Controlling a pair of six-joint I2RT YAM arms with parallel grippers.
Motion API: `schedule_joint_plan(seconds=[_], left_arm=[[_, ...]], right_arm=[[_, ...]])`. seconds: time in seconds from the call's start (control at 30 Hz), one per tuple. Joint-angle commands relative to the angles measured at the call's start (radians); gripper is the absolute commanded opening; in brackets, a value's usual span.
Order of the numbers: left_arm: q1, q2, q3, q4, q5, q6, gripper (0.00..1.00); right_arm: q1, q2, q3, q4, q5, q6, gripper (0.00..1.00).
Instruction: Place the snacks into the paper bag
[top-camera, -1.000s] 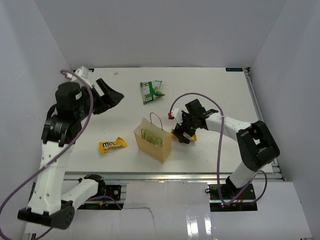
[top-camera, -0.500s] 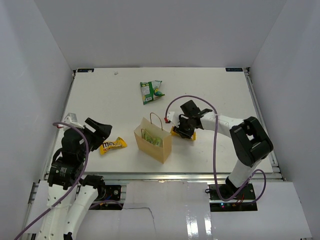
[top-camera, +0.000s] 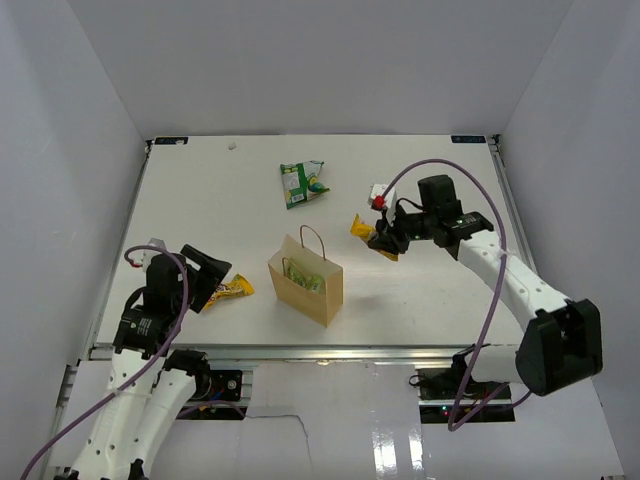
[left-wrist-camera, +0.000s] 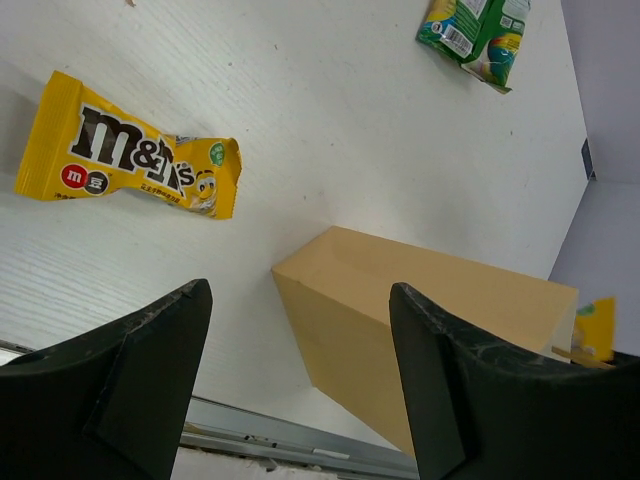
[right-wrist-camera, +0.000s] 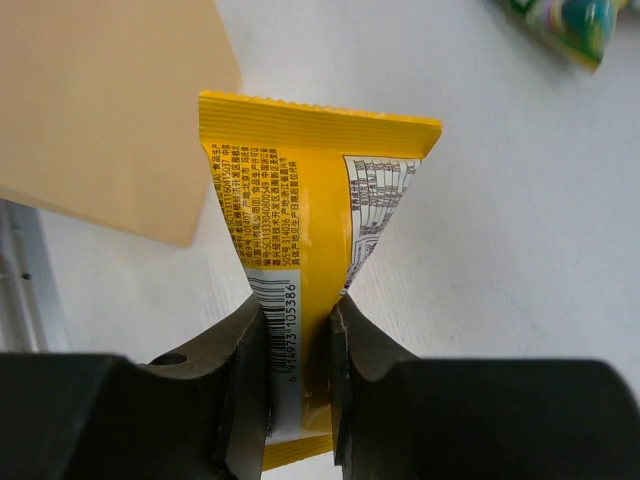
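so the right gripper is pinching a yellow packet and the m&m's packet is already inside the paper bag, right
Not quite. The right gripper is pinching a yellow packet, but the M&M's packet is not inside the paper bag: it lies on the table beside it, as the left wrist view shows.

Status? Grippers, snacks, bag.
Right gripper shut on yellow wrapper, right of paper bag. Left gripper open near M&M's packet on table. Green-and-white bag beyond; bag mouth unobstructed.

A white table (top-camera: 200, 190) is sitting inside white walls (top-camera: 300, 60), with a metal rail (top-camera: 330, 351) running along its near edge
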Motion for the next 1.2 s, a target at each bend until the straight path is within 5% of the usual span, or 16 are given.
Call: schedule_joint_plan(seconds=[0.0, 0.23, 0.37, 0.83, 1.17], left_arm=[[-0.002, -0.024, -0.02, 0.002, -0.023, -0.052, 0.82], [-0.003, -0.047, -0.032, -0.012, -0.031, -0.066, 0.81], [-0.003, -0.056, -0.035, -0.018, -0.037, -0.071, 0.81], [-0.003, -0.053, -0.034, -0.018, -0.025, -0.084, 0.81], [-0.002, -0.074, -0.041, -0.027, -0.023, -0.084, 0.81]], right_arm=[[0.002, -0.104, 0.08, 0.003, -0.298, 0.043, 0.18], [0.029, -0.203, 0.211, 0.249, -0.423, 0.367, 0.17], [0.153, -0.235, 0.218, 0.362, -0.4, 0.53, 0.18], [0.494, -0.206, 0.149, 0.377, -0.073, 0.51, 0.21], [0.533, -0.161, 0.158, 0.391, 0.298, 0.575, 0.18]])
